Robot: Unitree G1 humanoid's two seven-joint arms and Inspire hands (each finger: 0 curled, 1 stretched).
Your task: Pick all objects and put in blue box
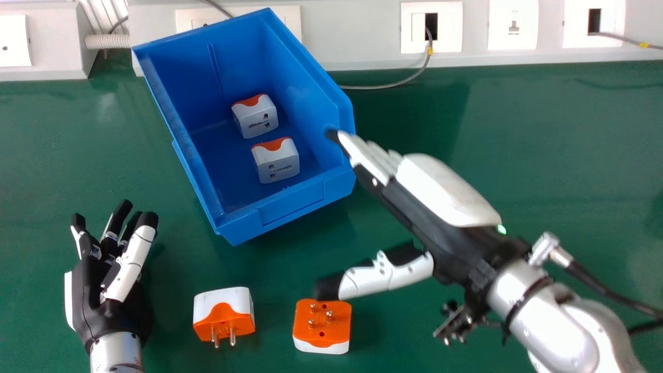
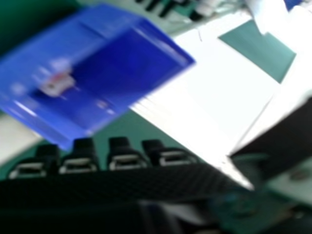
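Blue box (image 1: 291,205), just beside right hand (image 1: 444,192)

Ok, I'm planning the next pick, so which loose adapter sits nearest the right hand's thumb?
The rightmost adapter, on the table with its orange pin face up; the table's other adapter lies nearer the left hand.

Smooth, faintly glossy plastic blue box (image 1: 290,204), glossy green tabletop (image 1: 518,155) beneath the box, smooth plastic adapters inside the box, metal pins (image 1: 232,336) near the box
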